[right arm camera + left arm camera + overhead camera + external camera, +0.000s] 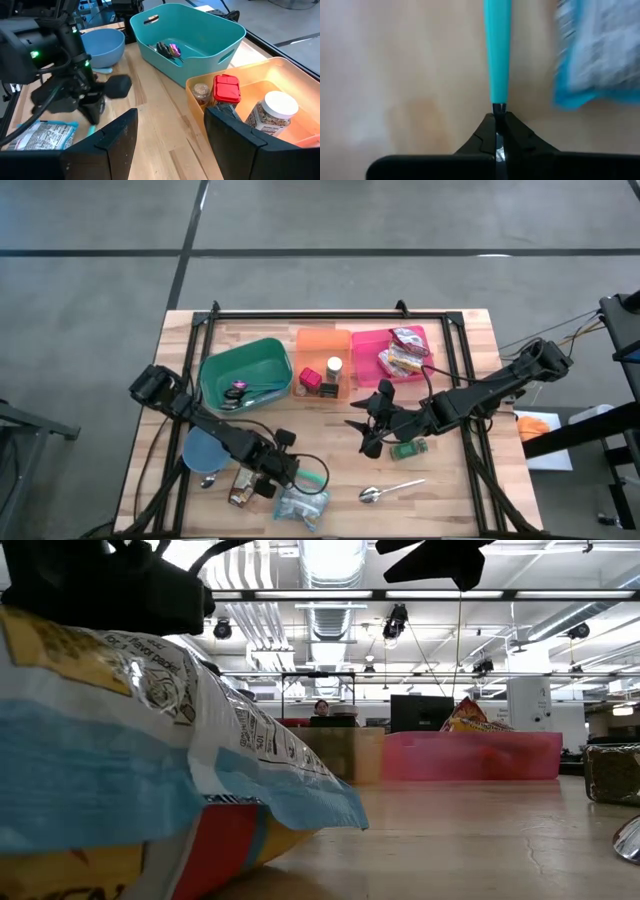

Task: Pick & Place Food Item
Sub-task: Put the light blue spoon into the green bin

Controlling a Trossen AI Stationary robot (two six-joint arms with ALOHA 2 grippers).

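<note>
My left gripper (292,476) is near the table's front edge, shut on a teal utensil handle (497,50) that lies on the wood. A blue-and-white snack bag (300,505) lies flat just in front of it and fills the left of the low view (150,770). My right gripper (368,426) hangs open above the table's middle, holding nothing. A small green jar lies on the table beside it. My left gripper pinches the teal handle's end (498,102) between its two fingertips (487,131). The fingers slant steeply down from above, roughly in line with the handle. The handle stretches away from the fingertips along the table top.
At the back stand a teal bin (245,370), an orange bin (322,365) with jars, and a pink bin (395,350) with snack packs. A blue bowl (205,450) and a small jar (240,490) sit by the left arm. A metal spoon (385,492) lies front centre.
</note>
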